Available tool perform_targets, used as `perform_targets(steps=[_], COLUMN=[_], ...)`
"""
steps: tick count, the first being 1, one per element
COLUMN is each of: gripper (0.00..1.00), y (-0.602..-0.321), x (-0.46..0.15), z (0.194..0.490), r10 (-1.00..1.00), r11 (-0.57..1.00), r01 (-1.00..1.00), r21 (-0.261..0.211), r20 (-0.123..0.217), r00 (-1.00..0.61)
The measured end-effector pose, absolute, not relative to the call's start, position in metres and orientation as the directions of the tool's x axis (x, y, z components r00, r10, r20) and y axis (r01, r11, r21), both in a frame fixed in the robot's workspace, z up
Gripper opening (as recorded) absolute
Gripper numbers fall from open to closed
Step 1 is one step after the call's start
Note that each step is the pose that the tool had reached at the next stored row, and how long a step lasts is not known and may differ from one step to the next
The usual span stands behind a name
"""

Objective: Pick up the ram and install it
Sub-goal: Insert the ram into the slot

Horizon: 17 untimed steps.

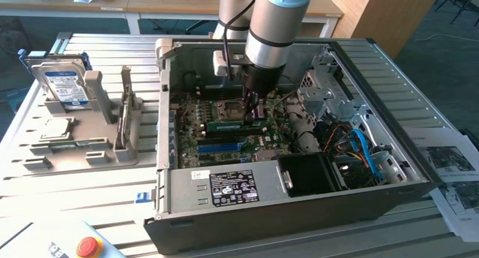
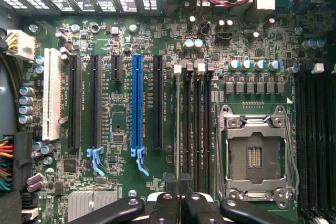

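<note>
The ram (image 1: 229,125) is a narrow green stick lying level just above the motherboard (image 1: 196,136), inside the open computer case (image 1: 299,210). My gripper (image 1: 256,116) comes straight down on it and is shut on its top edge. In the wrist view the ram (image 2: 177,129) appears edge-on as a thin line between my closed fingertips (image 2: 164,209), lined up along the black memory slots (image 2: 195,124) beside the empty processor socket (image 2: 255,153). Whether it sits in a slot or hovers over it I cannot tell.
A blue expansion slot (image 2: 137,103) and black slots lie alongside. The power supply (image 1: 224,188), blue cables (image 1: 365,148) and drive cage (image 1: 329,95) crowd the case. A grey fixture (image 1: 75,148) at the exterior view's left holds a hard drive (image 1: 64,85) and a square chip (image 1: 56,129).
</note>
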State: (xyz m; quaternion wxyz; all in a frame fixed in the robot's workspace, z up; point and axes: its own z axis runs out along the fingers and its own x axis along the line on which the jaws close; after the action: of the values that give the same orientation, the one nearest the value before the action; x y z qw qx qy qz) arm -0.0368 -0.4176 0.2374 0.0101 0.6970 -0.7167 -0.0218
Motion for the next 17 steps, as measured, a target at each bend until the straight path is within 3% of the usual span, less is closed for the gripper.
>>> perform_targets(steps=[17], gripper=[0.12], y=[-0.4176], x=[-0.0400], z=[0.2344], r10=[-0.999], r11=[0.027], r01=[-0.999], r21=[0.045], r20=[-0.016], r00=[-0.028])
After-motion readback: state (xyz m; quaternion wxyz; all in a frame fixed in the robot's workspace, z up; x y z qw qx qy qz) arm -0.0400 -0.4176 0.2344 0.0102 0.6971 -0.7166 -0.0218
